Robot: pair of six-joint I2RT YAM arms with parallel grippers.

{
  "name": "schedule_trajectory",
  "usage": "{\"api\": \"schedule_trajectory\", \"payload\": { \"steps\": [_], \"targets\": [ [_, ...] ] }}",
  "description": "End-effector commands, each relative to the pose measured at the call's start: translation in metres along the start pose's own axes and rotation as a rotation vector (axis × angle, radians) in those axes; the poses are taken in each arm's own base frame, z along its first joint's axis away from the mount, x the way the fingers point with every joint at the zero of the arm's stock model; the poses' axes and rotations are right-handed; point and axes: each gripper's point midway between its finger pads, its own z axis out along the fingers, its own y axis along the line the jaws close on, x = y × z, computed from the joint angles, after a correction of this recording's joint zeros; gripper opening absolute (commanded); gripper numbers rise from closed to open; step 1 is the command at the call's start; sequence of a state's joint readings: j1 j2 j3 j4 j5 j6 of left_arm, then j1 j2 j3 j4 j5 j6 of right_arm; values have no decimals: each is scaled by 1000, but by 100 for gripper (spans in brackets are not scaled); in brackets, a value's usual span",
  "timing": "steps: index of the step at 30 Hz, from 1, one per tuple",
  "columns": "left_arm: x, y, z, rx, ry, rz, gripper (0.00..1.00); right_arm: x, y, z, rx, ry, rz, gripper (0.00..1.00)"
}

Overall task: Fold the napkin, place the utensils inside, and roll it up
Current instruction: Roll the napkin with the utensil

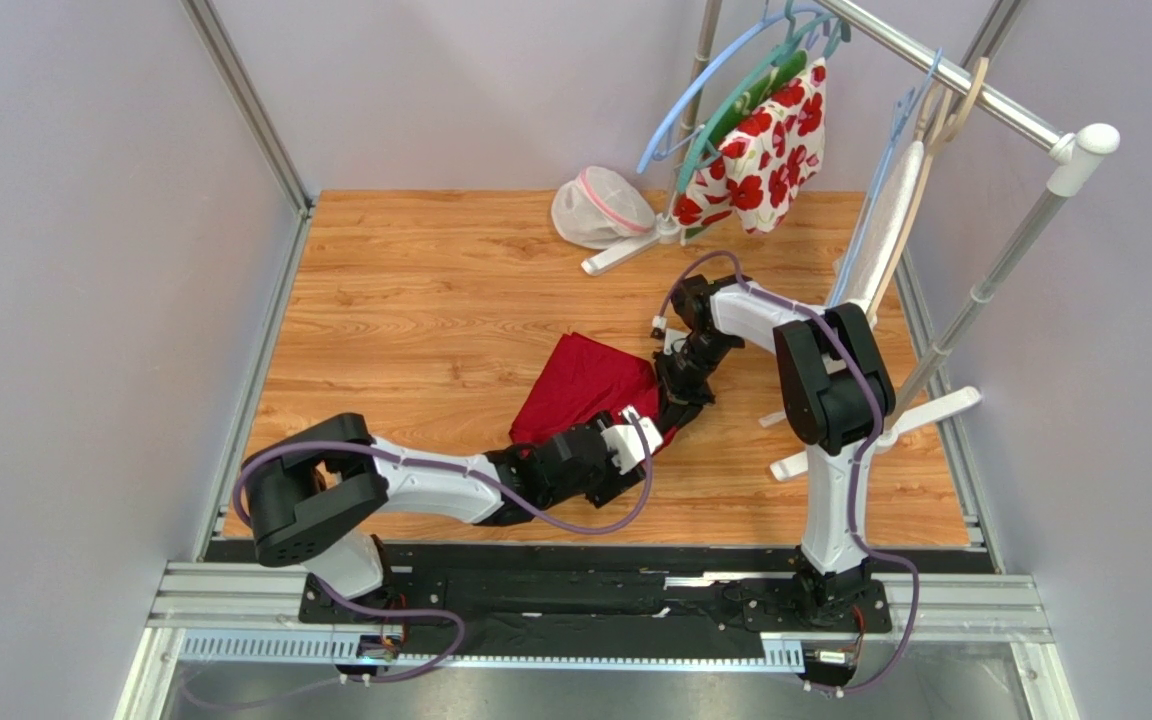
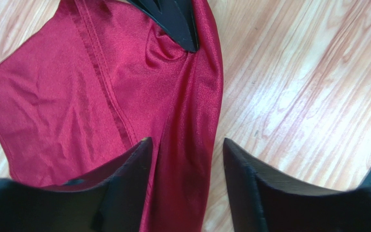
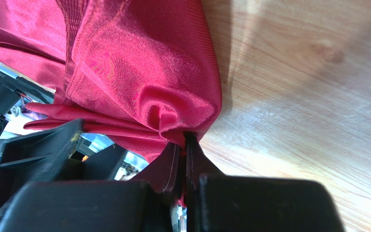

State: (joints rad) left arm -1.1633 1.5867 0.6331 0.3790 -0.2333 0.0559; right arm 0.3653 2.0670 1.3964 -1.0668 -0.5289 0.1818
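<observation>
Napkin, plain dark red square of thin soft cloth (image 1: 575,383), lies rumpled and partly folded mid-way across the wooden counter (image 1: 417,285), between the two arms. It looks light, limp and satiny (likely slippery), so take a hemmed edge or corner, not the loose middle. Right pincer (image 3: 185,145) is clamped tight on a bunched fold. Left pincer (image 2: 185,145) stands spread, straddling a raised ridge of cloth without squeezing it. The right wrist view shows that pinch plainly; the top view hides it behind the arms.
</observation>
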Motion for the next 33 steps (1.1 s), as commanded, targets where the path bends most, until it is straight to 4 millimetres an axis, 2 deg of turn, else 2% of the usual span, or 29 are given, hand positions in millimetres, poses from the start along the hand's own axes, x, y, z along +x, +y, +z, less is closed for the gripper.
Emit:
{"api": "schedule_trajectory", "payload": {
  "steps": [1,2,10,12,15,16,17,19,24,27,29,30,31,33],
  "targets": [
    [-14,-2,-3,2,-29,-46,70,-1,-17,4,79,5,-10,0],
    [-6,-3,2,-1,6,-38,70,-2,-18,4,77,5,-11,0],
    [10,-2,12,-20,86,-27,69,-4,-15,0,73,-5,-15,0],
    [15,-4,15,-16,120,-19,66,-4,-15,0,69,-5,-17,0],
    [25,-13,20,14,168,-50,52,-3,-15,0,69,-5,-20,0],
    [29,-16,21,23,180,-55,42,-2,-15,0,67,-4,-19,0],
    [30,-17,21,26,183,-69,38,-1,-15,0,64,-3,-19,0],
    [37,-19,21,29,208,-77,33,-1,-14,-2,62,-11,-23,0],
    [52,-28,23,56,278,-113,27,1,-14,-5,47,-18,-25,0],
    [62,-36,23,95,321,-136,20,3,-12,-8,32,-24,-39,0],
    [67,-38,22,131,337,-172,12,2,-7,-13,7,-47,-50,0],
    [68,-38,21,143,342,-190,10,2,-5,-16,-2,-59,-55,3],
    [68,-38,20,159,343,-209,6,1,-3,-20,-16,-73,-53,14],
    [74,-38,14,206,353,-276,3,-3,5,-35,-34,-139,-84,25]
  ]
}}
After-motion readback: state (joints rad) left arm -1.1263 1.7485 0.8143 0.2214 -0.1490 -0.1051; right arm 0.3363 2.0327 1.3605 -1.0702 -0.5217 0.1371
